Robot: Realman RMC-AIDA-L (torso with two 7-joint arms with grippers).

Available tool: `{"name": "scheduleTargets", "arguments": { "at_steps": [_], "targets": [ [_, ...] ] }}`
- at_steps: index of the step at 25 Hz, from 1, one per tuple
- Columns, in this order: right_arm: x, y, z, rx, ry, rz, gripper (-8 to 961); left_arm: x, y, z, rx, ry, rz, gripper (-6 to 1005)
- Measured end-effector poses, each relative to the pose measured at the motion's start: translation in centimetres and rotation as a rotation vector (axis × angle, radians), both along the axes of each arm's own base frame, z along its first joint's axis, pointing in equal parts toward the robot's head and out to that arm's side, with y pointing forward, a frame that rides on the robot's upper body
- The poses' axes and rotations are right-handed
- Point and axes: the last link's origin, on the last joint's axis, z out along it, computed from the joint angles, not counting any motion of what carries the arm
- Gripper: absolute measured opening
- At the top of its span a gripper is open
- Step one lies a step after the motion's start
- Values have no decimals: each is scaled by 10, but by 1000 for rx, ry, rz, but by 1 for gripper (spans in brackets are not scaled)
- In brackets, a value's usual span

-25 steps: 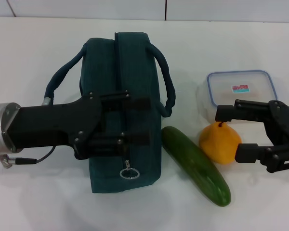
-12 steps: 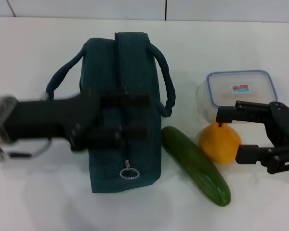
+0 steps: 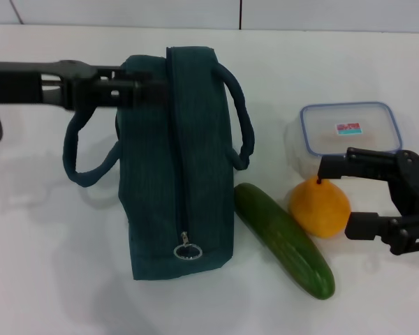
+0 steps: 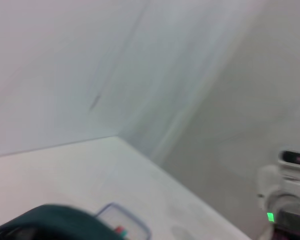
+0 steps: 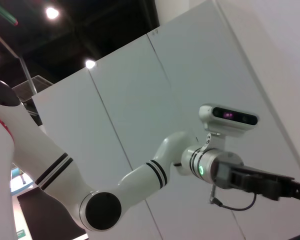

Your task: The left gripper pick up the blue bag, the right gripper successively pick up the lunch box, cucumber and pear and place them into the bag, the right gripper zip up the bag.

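Observation:
The blue bag (image 3: 174, 160) lies mid-table with its zipper shut and the ring pull (image 3: 188, 251) at the near end. My left gripper (image 3: 150, 89) is turned edge-on at the bag's far left top edge, just above the left handle (image 3: 84, 164). Whether it touches the bag is unclear. The pear (image 3: 320, 207) sits to the right of the cucumber (image 3: 283, 239). My right gripper (image 3: 335, 199) stands open at the pear's right side, one finger above it and one below. The lunch box (image 3: 349, 129) lies behind them. In the left wrist view the bag (image 4: 40, 220) and lunch box (image 4: 122, 225) are blurred.
White table (image 3: 49, 265) all around, with a wall seam along the back. In the right wrist view the left arm's silver wrist with its green ring light (image 5: 202, 169) is seen against wall panels.
My left gripper has swung from over the bag's middle to its far left edge and turned on its side. The bag's left handle now droops onto the table. The right gripper barely moved.

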Motion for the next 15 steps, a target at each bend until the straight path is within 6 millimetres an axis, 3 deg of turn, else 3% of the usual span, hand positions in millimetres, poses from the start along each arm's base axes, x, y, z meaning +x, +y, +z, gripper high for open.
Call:
{"name": "scheduleTargets", "arguments": {
  "at_steps": [8, 15],
  "targets": [
    [7, -3, 2, 9, -4, -26, 857, -6, -3, 27, 65, 32, 197, 711],
    [9, -1, 0, 25, -21, -44, 857, -20, -3, 17, 25, 118, 329, 710]
  ]
}}
